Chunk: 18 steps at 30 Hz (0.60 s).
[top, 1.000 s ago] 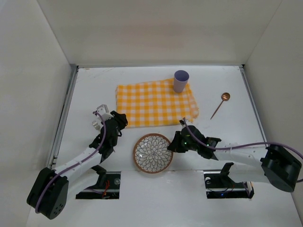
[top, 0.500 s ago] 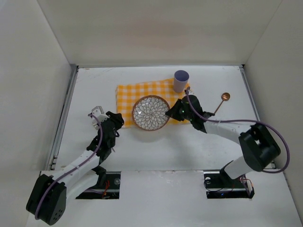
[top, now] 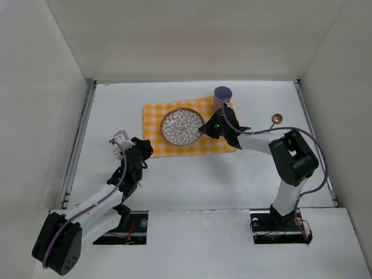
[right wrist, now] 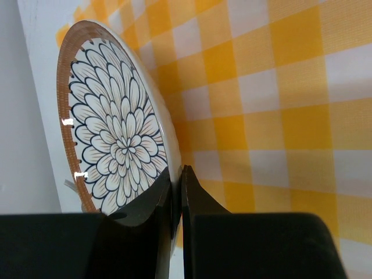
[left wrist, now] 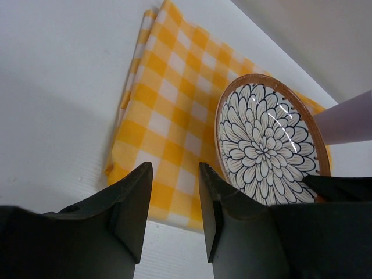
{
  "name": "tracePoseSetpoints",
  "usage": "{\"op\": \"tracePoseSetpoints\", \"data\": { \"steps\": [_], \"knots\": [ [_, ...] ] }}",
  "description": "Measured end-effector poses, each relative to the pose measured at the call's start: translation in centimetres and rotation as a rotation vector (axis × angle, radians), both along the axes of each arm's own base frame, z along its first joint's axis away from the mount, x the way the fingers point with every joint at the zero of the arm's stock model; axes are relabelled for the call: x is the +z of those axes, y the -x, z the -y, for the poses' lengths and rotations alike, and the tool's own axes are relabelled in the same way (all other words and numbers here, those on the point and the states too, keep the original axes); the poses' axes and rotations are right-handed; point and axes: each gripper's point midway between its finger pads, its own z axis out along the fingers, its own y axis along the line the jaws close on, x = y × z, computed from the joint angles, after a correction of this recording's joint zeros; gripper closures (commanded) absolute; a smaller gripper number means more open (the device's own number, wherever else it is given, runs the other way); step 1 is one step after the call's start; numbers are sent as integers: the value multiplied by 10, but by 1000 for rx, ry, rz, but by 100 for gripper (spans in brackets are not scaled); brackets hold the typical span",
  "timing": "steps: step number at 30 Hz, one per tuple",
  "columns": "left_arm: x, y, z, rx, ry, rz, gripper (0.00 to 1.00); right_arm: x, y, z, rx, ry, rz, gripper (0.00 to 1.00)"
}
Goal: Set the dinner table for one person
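A round plate (top: 181,127) with a flower pattern and a brown rim is over the yellow-and-white checked cloth (top: 156,119) on the white dinner table (top: 244,174). My right gripper (top: 205,127) is shut on the plate's right rim; in the right wrist view its jaws (right wrist: 177,180) pinch the plate (right wrist: 110,139) edge. A lilac cup (top: 222,97) stands at the cloth's far right corner. A copper spoon (top: 271,127) lies to the right. My left gripper (top: 123,146) is open and empty, left of the cloth; its wrist view shows the plate (left wrist: 264,145) and cloth (left wrist: 168,110) ahead.
Pale walls close in the table on the left, back and right. A metal rail (top: 78,139) runs along the left edge. The right arm (top: 290,157) stretches across the right half of the table.
My right gripper has carried the plate from the near middle of the table up and back over the checked cloth. The left gripper has drawn back slightly.
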Motion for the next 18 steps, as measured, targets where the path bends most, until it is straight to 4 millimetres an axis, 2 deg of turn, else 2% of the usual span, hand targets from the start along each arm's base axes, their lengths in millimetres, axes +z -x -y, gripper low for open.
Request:
{"op": "tracePoseSetpoints", "data": {
  "steps": [8, 11, 13, 15, 18],
  "knots": [
    [-5, 0, 1, -3, -7, -15, 65, -8, -20, 3, -42, -27, -10, 90],
    [-5, 0, 2, -5, -6, -14, 65, -17, -23, 3, -50, -28, -23, 88],
    [-5, 0, 2, -5, -6, -14, 65, -25, -23, 3, -53, -24, -39, 83],
    [-5, 0, 2, -5, -6, -14, 65, -30, -23, 2, -59, -29, -53, 74],
    [-5, 0, 2, -5, -6, -14, 65, -22, -28, -1, -67, -57, -29, 57]
  ]
}}
